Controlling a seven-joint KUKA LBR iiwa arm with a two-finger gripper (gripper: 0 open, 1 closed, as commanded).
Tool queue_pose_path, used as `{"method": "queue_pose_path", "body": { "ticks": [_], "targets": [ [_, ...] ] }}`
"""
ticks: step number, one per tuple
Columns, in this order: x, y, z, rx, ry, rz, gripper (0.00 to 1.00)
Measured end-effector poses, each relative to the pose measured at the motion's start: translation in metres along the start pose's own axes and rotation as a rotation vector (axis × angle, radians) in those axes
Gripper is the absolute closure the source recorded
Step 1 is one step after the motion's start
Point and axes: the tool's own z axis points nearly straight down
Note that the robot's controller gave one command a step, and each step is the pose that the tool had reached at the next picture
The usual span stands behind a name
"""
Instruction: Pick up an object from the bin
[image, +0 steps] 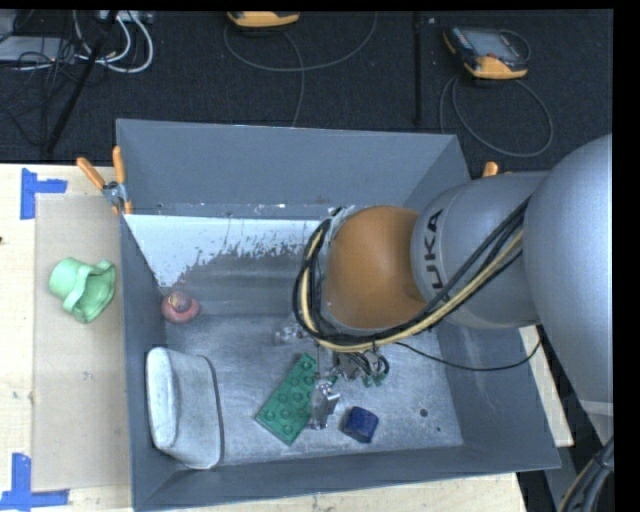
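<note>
The arm is reaching in from the right of the frame, its orange wrist cover (368, 268) hanging over the middle of the grey bin (280, 165). Below the cover, the gripper (323, 400) is pointing down at the lower middle of the bin floor. Its tip is sitting at the right edge of a flat green studded plate (286, 404), which is lying tilted across the floor there. Whether the gripper is open or closed, or touching the plate, I cannot tell; nothing is showing in its grasp. A small dark blue block (360, 423) is lying just beside it, toward the lower right. A white and grey oblong pad (183, 405) is resting along the lower left wall, well apart. A small pink round thing (180, 306) is sitting at the left, near the back wall
</note>
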Motion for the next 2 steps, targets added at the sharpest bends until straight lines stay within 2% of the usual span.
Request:
{"method": "queue_pose_path", "body": {
  "ticks": [1, 2],
  "targets": [
    [-0.002, 0.0, -0.005, 0.0, -0.007, 0.003, 1.0],
    [0.031, -0.066, 0.011, -0.008, -0.028, 0.015, 1.0]
  ]
}}
